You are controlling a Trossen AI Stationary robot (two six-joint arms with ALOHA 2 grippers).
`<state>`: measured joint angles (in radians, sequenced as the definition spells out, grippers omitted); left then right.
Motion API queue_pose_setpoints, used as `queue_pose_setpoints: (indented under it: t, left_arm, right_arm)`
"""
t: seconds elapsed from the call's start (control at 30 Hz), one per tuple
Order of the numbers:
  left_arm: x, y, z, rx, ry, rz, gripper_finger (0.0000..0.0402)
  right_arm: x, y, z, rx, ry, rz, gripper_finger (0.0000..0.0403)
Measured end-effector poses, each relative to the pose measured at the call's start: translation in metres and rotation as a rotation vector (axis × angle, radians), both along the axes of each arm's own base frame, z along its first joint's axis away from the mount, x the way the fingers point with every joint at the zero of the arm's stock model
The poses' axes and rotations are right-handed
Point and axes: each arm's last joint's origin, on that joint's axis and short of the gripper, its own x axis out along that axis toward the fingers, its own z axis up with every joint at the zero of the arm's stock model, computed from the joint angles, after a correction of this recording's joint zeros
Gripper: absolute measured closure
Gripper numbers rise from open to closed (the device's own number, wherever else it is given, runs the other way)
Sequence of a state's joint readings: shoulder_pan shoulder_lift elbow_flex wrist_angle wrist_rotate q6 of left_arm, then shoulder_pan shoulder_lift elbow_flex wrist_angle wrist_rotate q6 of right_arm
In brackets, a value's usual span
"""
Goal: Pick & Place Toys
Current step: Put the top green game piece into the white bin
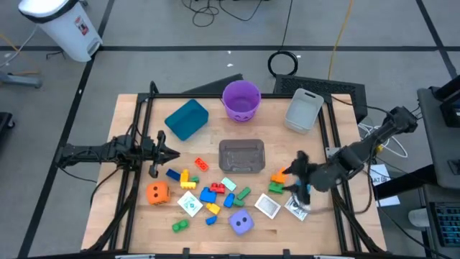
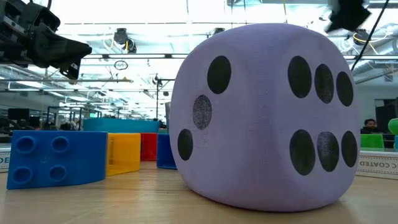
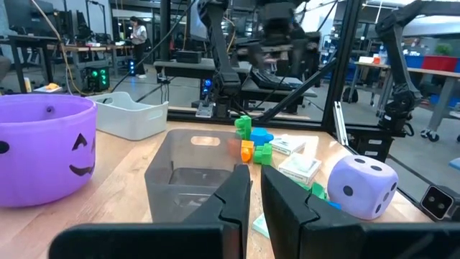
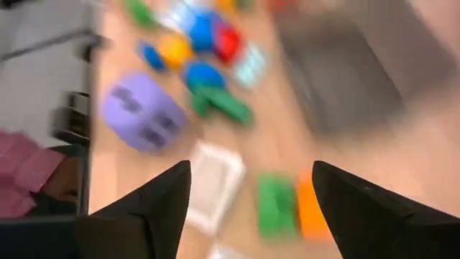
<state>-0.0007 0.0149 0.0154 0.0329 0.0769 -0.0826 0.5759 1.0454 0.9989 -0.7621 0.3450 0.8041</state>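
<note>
Small red, blue, yellow, green and orange blocks lie scattered on the wooden table. An orange die and a purple die rest among them, and the purple die fills the low view. White cards lie flat. My right gripper hovers open and empty over a green block, an orange block and a card. My left gripper is shut and empty at the table's left, above the table and left of the clear tub.
A clear tub stands mid-table. A teal bin, a purple bucket and a pale tub stand along the far side. Black frame rails run along the table's left and right sides.
</note>
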Motion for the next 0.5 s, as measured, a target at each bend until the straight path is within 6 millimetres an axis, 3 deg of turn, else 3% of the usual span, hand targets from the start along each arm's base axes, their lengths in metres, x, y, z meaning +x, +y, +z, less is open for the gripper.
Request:
queue_pose_setpoints:
  t: [0.27,0.5]
  left_arm:
    - [0.000,0.000,0.000,0.000,0.000,0.000,0.0360]
    - [0.000,0.000,0.000,0.000,0.000,0.000,0.0360]
  right_arm:
    - [-0.035,-0.026,-0.030,0.090,0.523,-0.430,0.0140]
    - [-0.041,-0.030,-0.064,0.119,0.632,-0.507,0.0151]
